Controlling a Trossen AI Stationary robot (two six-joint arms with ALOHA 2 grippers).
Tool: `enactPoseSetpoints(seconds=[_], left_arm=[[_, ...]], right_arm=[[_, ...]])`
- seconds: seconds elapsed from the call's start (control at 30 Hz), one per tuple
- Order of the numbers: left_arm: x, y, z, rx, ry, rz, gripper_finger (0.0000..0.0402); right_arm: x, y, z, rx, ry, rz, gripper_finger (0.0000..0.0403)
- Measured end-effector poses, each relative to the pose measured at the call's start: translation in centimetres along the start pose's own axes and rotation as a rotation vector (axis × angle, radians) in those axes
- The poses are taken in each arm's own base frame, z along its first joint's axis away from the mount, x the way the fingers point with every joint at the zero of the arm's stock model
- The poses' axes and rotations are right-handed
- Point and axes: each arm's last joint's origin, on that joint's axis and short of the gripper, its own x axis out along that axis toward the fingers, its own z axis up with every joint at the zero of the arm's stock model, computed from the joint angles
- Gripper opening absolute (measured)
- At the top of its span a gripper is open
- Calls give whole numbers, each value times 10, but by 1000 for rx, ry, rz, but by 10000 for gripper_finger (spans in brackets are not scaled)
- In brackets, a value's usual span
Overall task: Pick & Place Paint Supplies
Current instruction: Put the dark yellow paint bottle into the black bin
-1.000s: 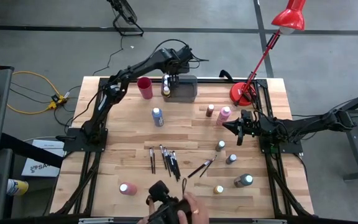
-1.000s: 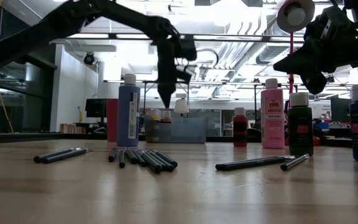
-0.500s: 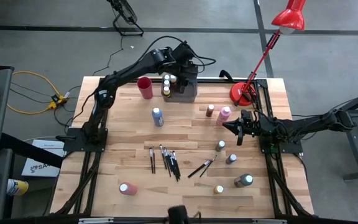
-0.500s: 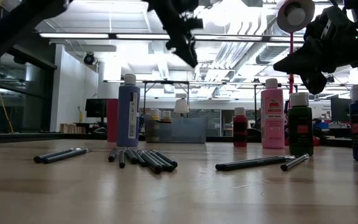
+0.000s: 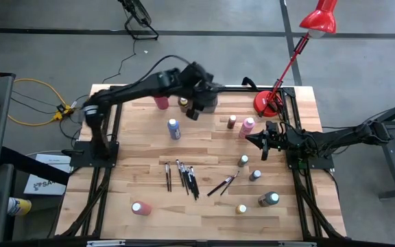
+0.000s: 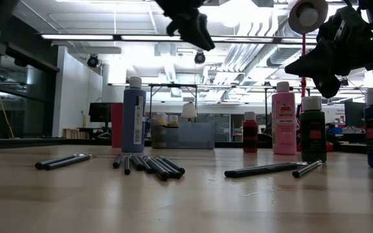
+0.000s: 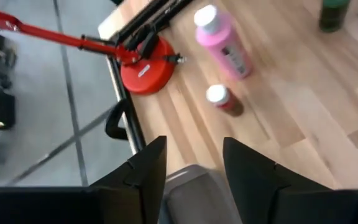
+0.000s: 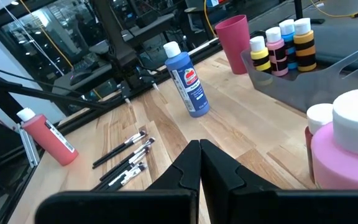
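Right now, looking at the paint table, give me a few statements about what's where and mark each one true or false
1. Bottles stand in the grey tray. True.
2. The blue bottle lies on its side. False: it stands upright.
3. The right gripper holds a brush. False: it is shut and holds nothing.
4. The left gripper hangs over the tray's end of the table. True.
5. The red cup stands among the brushes. False: it stands beside the tray.
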Motion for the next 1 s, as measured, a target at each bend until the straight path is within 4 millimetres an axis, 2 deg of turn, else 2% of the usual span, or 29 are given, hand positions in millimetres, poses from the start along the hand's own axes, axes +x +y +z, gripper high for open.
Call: enactPoseSetpoints(seconds=[0.1, 0.4, 0.6, 0.83, 1.0], left_arm=[[-13, -22, -12, -10, -55, 50, 148], [-65, -94, -66, -65, -161, 118, 147], [-94, -140, -99, -86, -292, 170, 147], [-116, -192, -140, -76, -395, 276, 147], [-126, -218, -160, -128, -448, 312, 147]], right_arm=[[0, 0, 0, 0, 0, 0, 3], [0, 0, 0, 0, 0, 0, 3], [0, 0, 0, 0, 0, 0, 3], [0, 0, 0, 0, 0, 0, 3], [0, 0, 0, 0, 0, 0, 3]])
